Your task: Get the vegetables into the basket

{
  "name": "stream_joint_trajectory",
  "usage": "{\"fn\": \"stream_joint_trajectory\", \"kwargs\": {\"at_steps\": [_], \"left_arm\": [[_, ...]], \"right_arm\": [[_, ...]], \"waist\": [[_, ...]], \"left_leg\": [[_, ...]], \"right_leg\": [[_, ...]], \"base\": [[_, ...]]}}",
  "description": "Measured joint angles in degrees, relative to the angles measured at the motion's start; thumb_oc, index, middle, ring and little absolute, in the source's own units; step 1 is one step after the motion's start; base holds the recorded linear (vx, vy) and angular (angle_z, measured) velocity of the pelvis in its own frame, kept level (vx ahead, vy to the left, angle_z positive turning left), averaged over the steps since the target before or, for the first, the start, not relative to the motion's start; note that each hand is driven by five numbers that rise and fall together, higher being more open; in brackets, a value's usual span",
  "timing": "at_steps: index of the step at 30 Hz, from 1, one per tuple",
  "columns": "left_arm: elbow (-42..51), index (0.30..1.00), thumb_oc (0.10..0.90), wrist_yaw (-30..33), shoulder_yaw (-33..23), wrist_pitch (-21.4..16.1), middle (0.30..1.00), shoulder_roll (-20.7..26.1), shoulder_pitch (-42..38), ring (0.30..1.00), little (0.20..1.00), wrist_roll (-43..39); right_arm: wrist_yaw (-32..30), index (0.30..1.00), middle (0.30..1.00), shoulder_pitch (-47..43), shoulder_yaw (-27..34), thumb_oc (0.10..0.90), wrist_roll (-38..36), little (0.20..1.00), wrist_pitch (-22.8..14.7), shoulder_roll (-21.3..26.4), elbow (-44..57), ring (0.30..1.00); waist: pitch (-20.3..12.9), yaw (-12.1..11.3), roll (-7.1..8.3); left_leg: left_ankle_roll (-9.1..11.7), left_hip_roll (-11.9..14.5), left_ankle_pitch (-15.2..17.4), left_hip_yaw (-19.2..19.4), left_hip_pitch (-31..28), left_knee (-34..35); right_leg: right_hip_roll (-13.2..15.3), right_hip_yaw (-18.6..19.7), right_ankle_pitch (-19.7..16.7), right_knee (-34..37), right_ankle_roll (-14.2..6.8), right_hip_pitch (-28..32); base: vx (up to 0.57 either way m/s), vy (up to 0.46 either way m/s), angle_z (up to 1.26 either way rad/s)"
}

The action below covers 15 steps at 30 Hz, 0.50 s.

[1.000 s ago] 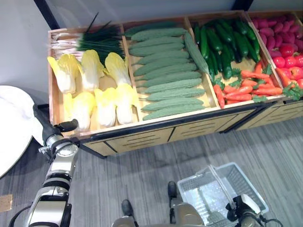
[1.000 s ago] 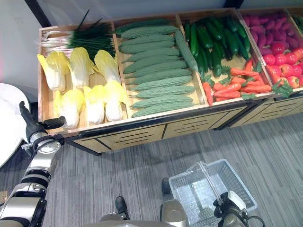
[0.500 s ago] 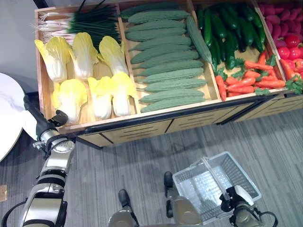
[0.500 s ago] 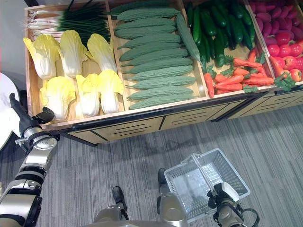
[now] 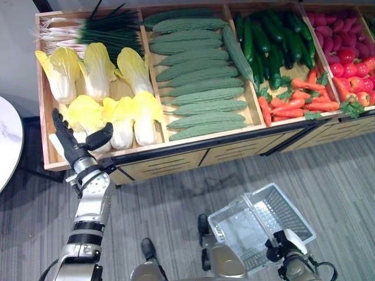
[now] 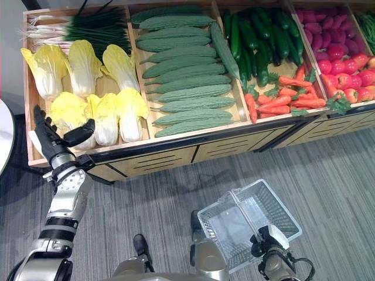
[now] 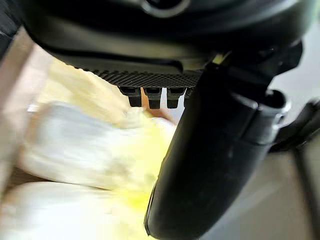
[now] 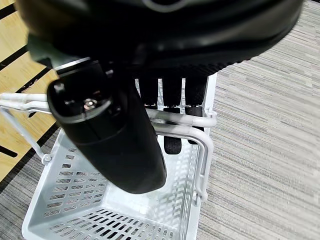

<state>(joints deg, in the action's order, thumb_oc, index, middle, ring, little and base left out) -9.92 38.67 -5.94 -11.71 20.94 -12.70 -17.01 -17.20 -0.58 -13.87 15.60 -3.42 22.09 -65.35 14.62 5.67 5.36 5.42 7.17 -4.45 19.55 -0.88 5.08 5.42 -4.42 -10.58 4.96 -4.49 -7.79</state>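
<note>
Since a second ago, the left hand (image 5: 75,146) has moved from beside the stall's near-left corner up over its front edge, next to the nearest cabbage.

Largest in the scene is a long wooden produce stall (image 5: 193,153) across the far side, split into compartments. From left to right they hold pale yellow napa cabbages (image 5: 99,93) with green scallions (image 5: 99,32) behind them, then a stack of bumpy green bitter gourds (image 5: 199,76), then dark cucumbers (image 5: 275,44) with orange carrots (image 5: 299,99) in front, then red and purple vegetables (image 5: 345,50) at the far right. A grey striped floor (image 5: 328,170) lies on the near side of the stall.

On the near right, a white plastic basket (image 6: 234,225) hangs above the floor, holding nothing. The right hand (image 8: 165,95) has its fingers curled around the basket's white handles (image 8: 182,122).

The left hand is released, fingers straight and thumb spread wide, at the near-left cabbage (image 5: 82,114). Its wrist view shows the cabbage's pale leaves just past the fingertips (image 7: 150,95); whether they touch cannot be told. All vegetables are in the stall.
</note>
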Motion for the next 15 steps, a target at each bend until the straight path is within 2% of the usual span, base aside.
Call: {"fn": "stream_joint_trajectory", "kwargs": {"at_steps": [8, 15], "left_arm": [[0.5, 1.0, 0.9, 0.24, -2.8, -0.91, 1.0, 0.57, 1.34, 1.0, 1.0, 0.2], [0.48, 1.0, 0.9, 0.17, -2.57, -0.89, 1.0, -0.74, 1.33, 1.0, 1.0, 0.21]], "right_arm": [[0.93, 0.3, 0.3, 0.83, 0.11, 0.4, -0.88, 0.3, -0.1, 0.0, -0.07, 0.3], [1.02, 0.3, 0.3, 1.22, 0.11, 0.4, -0.88, 0.3, -0.06, 0.02, -0.27, 0.3]], "waist": [[-0.25, -1.67, -0.57], [-1.61, -1.39, -1.31]], "left_leg": [[-0.02, -0.07, -0.26, -1.29, -0.18, -0.01], [-0.04, -0.12, -0.3, -1.38, -0.17, -0.01]], "right_leg": [[0.24, -0.84, 0.17, 0.02, 0.0, 0.84], [0.28, -0.92, 0.15, 0.0, 0.02, 0.89]], "base": [[0.0, -0.01, 0.08], [0.0, 0.0, 0.0]]}}
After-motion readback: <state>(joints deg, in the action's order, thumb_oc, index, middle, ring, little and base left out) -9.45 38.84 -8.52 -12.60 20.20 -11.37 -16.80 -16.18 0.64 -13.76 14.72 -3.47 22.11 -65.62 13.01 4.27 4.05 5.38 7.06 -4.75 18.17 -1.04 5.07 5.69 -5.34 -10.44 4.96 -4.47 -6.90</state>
